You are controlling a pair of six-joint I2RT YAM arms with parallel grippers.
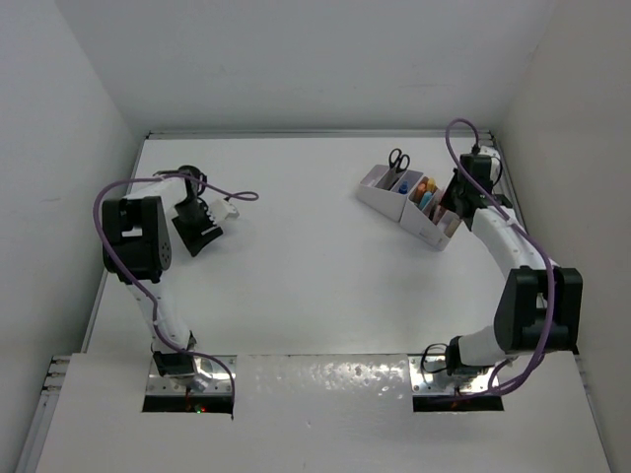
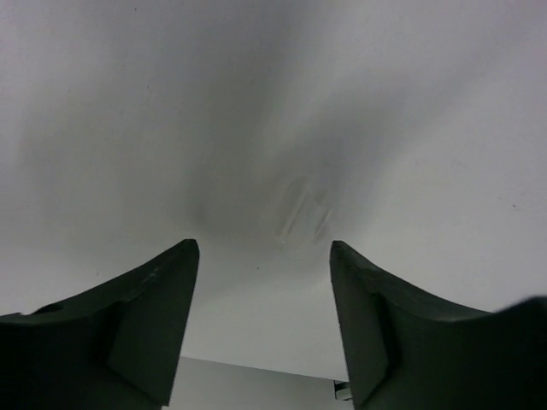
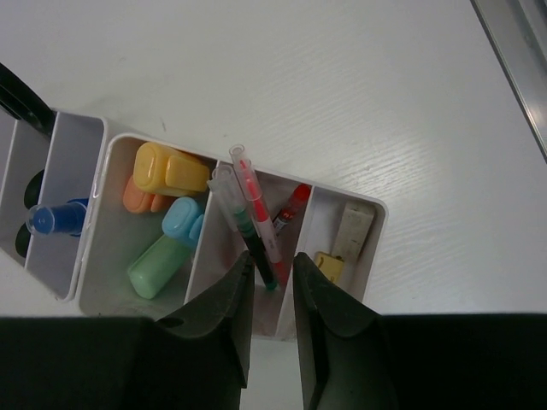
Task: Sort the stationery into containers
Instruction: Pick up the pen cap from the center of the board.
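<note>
The organiser (image 3: 92, 224) holds markers (image 3: 171, 168), pens (image 3: 249, 205), erasers (image 3: 352, 229) and a blue bottle (image 3: 55, 219), with the right gripper (image 3: 272, 263) narrowly parted above the pens and the left gripper (image 2: 263, 248) wide.

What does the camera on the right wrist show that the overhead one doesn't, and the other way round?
Only the right wrist view shows clearly what sits in each compartment: clear-capped pens, a green marker with a blue cap, and a white eraser. Only the overhead view shows the left arm, the left gripper far off to one side, and the two handle loops of the scissors. Both show the white organiser and the right gripper over it.
</note>
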